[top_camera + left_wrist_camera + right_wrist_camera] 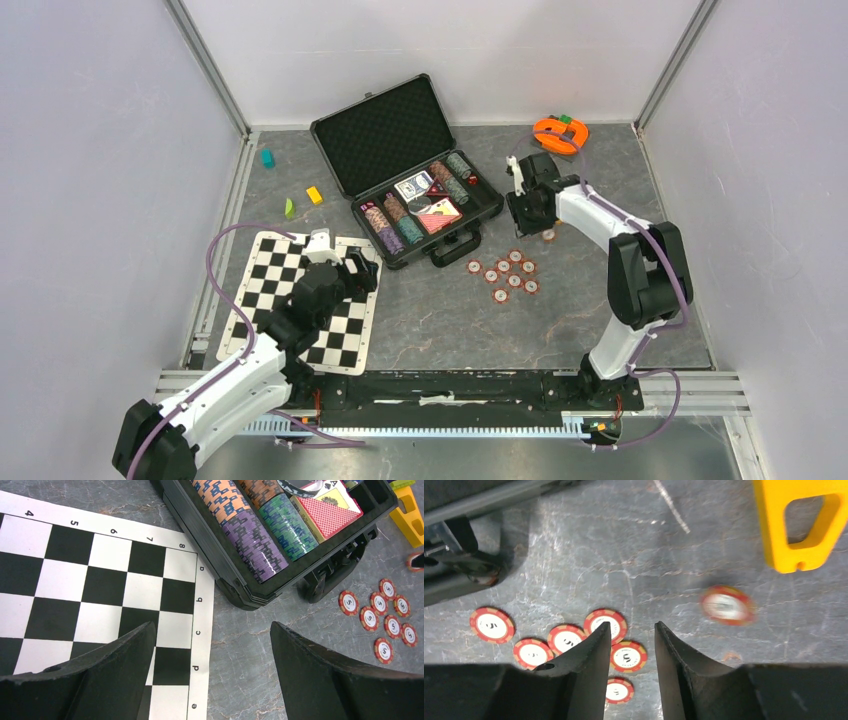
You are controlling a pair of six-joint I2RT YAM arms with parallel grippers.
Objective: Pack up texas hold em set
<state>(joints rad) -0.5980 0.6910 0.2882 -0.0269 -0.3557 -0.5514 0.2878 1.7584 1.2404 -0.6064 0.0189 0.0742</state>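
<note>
Against grey table (624, 555), blurred chip (727, 605) shows beside right fingers (680, 665)

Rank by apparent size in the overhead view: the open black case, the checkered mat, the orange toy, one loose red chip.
Largest to smallest:
open case
checkered mat, not much smaller
orange toy
red chip

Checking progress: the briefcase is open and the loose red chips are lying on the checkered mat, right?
No. The briefcase is open, but the loose red chips lie on the grey table, not on the checkered mat; the top view shows it.
</note>
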